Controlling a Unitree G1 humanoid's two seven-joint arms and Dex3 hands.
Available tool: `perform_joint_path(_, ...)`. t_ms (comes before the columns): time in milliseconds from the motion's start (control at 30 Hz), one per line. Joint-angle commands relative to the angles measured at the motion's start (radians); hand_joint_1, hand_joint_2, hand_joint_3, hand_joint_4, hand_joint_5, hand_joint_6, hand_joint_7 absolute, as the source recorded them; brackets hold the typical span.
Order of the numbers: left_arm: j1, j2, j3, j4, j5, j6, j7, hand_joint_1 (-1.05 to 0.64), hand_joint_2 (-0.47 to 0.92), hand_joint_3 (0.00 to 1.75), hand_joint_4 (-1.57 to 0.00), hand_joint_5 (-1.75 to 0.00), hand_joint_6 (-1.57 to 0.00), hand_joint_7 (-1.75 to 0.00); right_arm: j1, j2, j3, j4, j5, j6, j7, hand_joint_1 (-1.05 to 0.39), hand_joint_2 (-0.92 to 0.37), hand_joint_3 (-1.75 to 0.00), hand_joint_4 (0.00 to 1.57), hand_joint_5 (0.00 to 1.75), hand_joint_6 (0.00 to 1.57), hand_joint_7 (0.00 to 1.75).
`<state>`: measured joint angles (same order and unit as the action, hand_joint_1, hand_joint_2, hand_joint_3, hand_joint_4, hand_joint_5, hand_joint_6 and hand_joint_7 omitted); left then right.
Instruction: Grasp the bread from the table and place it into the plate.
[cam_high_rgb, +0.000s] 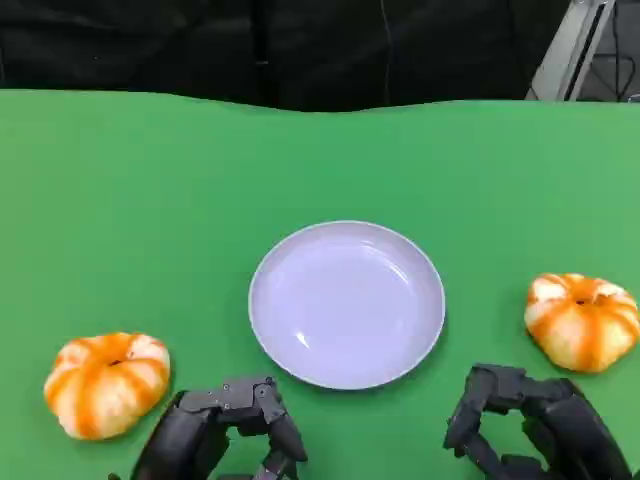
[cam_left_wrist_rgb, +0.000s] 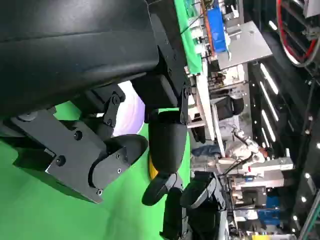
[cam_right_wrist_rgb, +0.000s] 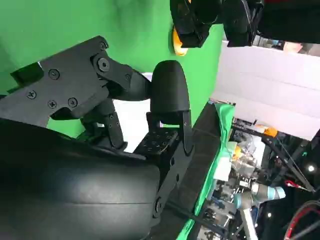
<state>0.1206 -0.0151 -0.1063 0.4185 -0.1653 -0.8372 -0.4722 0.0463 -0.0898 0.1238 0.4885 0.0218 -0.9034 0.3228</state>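
Plate sits at table ctr, betw. both breads. Left bread just beside left hand; right bread near right hand. Green surface betw. each bread and plate is bare; far half of table also open.

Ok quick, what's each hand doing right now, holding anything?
Left hand: nearly closed, holding nothing.
Right hand: nearly closed, holding nothing.

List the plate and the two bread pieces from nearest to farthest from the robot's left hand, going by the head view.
From the left hand:
1. Left bread, just beside the hand on its outer side.
2. Plate, at table centre, ahead and inward; its near rim is not much farther than the left bread.
3. Right bread, far across, past the plate.
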Motion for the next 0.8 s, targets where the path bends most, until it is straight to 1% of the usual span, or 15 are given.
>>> perform_joint_path(33,0.000,0.011,0.003,0.006,-0.010,-0.012,-0.003,-0.08,0.53,1.13,-0.88,-1.53,-0.92,-1.26,-0.003,-0.014,-0.016,0.001,0.012,-0.016,-0.003,-0.23,-0.61,-0.91,0.81,1.59,0.81,1.31)
perform_joint_path(433,0.006,0.007,0.004,0.002,0.007,-0.015,0.013,-0.08,0.53,1.11,-0.88,-1.53,-0.91,-1.26,0.001,-0.012,-0.015,-0.005,0.015,-0.013,-0.002,-0.22,-0.62,-0.90,0.81,1.58,0.80,1.32)
perform_joint_path(467,0.005,0.006,0.008,0.005,0.021,-0.024,0.025,-0.07,0.54,1.10,-0.88,-1.52,-0.92,-1.25,-0.001,-0.012,-0.015,-0.002,0.014,-0.017,-0.001,-0.22,-0.62,-0.90,0.81,1.58,0.80,1.32)
perform_joint_path(533,0.005,0.005,0.011,0.008,0.034,-0.033,0.038,-0.05,0.59,1.02,-0.89,-1.46,-0.93,-1.17,-0.002,-0.012,-0.015,0.000,0.014,-0.019,-0.001,-0.22,-0.62,-0.89,0.81,1.58,0.80,1.32)
perform_joint_path(633,0.011,0.005,0.007,-0.006,0.016,-0.007,0.037,-0.06,0.68,0.82,-0.90,-1.18,-0.98,-0.84,0.002,-0.015,-0.014,-0.011,0.010,-0.004,-0.002,-0.23,-0.63,-0.89,0.81,1.59,0.80,1.32)
perform_joint_path(667,0.014,0.004,0.006,-0.013,0.009,0.006,0.036,-0.09,0.69,0.74,-0.90,-1.02,-1.03,-0.60,0.002,-0.015,-0.014,-0.012,0.011,-0.003,-0.001,-0.23,-0.63,-0.89,0.80,1.59,0.80,1.32)
perform_joint_path(700,0.016,0.003,0.006,-0.017,0.000,0.015,0.033,-0.10,0.71,0.68,-0.92,-0.89,-1.08,-0.41,0.003,-0.015,-0.014,-0.012,0.011,-0.004,-0.002,-0.24,-0.63,-0.89,0.80,1.58,0.80,1.32)
perform_joint_path(733,0.018,0.002,0.007,-0.020,-0.003,0.017,0.034,-0.13,0.72,0.61,-0.93,-0.71,-1.10,-0.20,0.003,-0.015,-0.014,-0.011,0.010,-0.005,-0.002,-0.24,-0.63,-0.89,0.80,1.58,0.80,1.32)
perform_joint_path(767,0.019,0.001,0.008,-0.023,-0.003,0.018,0.037,-0.15,0.75,0.53,-0.93,-0.58,-1.09,-0.11,0.003,-0.015,-0.014,-0.011,0.011,-0.005,-0.002,-0.23,-0.63,-0.89,0.80,1.58,0.80,1.32)
perform_joint_path(800,0.022,0.003,0.010,-0.029,-0.002,0.025,0.040,-0.19,0.80,0.40,-0.95,-0.44,-1.06,-0.06,0.002,-0.014,-0.014,-0.009,0.012,-0.005,-0.001,-0.24,-0.63,-0.89,0.80,1.58,0.80,1.32)
